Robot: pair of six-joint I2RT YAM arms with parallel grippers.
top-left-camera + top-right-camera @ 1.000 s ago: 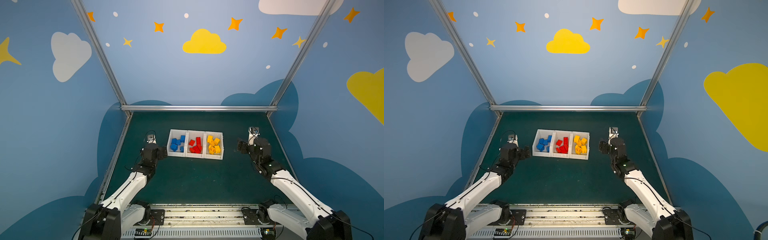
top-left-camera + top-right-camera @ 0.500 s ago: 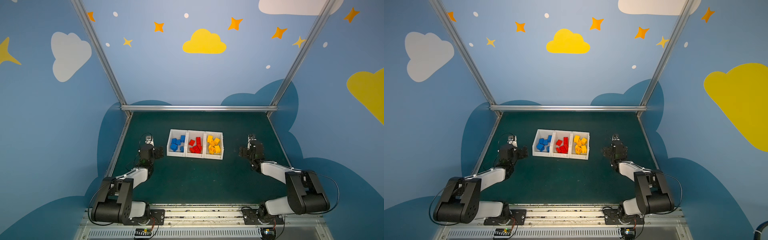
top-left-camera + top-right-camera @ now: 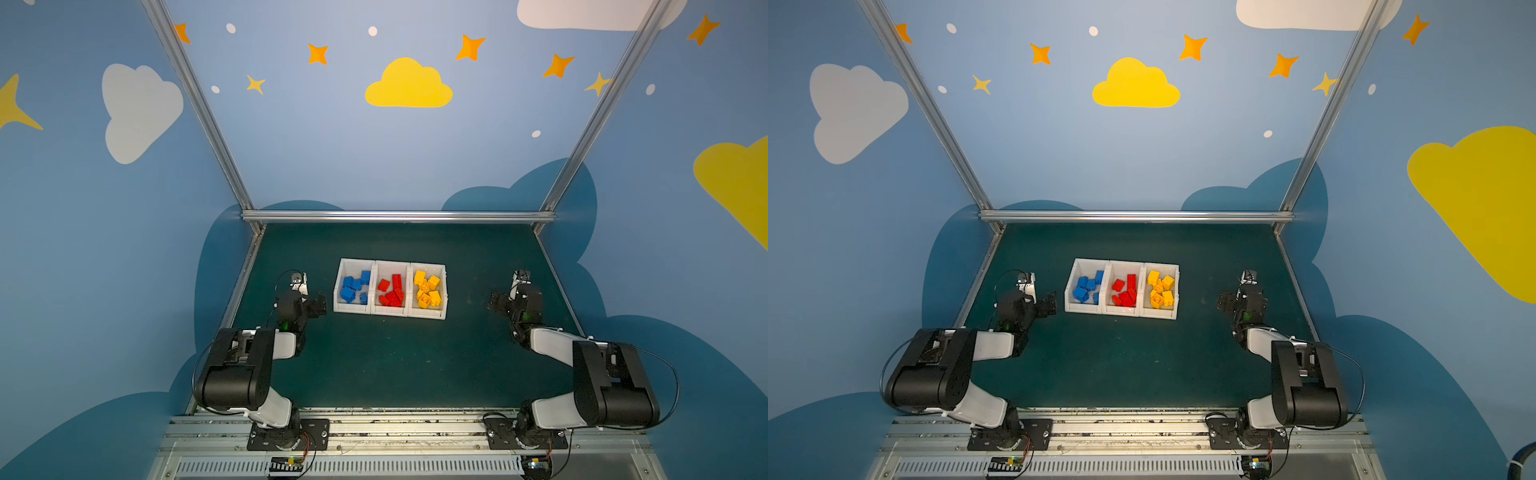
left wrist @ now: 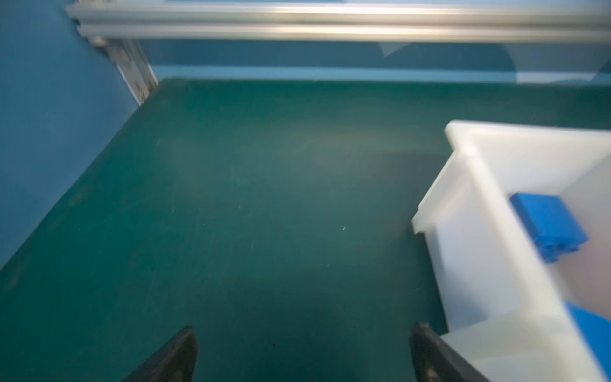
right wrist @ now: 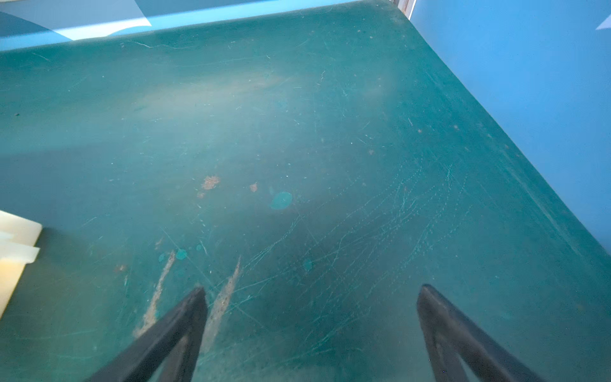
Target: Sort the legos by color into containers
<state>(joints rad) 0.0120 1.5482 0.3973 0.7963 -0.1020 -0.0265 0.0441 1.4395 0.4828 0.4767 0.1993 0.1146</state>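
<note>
resting in the containers [image 3: 428, 314], the legos [image 3: 397, 282] are sorted by colour; left and right jaws stand released.

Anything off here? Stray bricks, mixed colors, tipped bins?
Nothing stands out. Blue legos, red legos and yellow legos each sit in their own bin of the containers, which stand level. The mat shows scuffs in the right wrist view, only wear.
</note>
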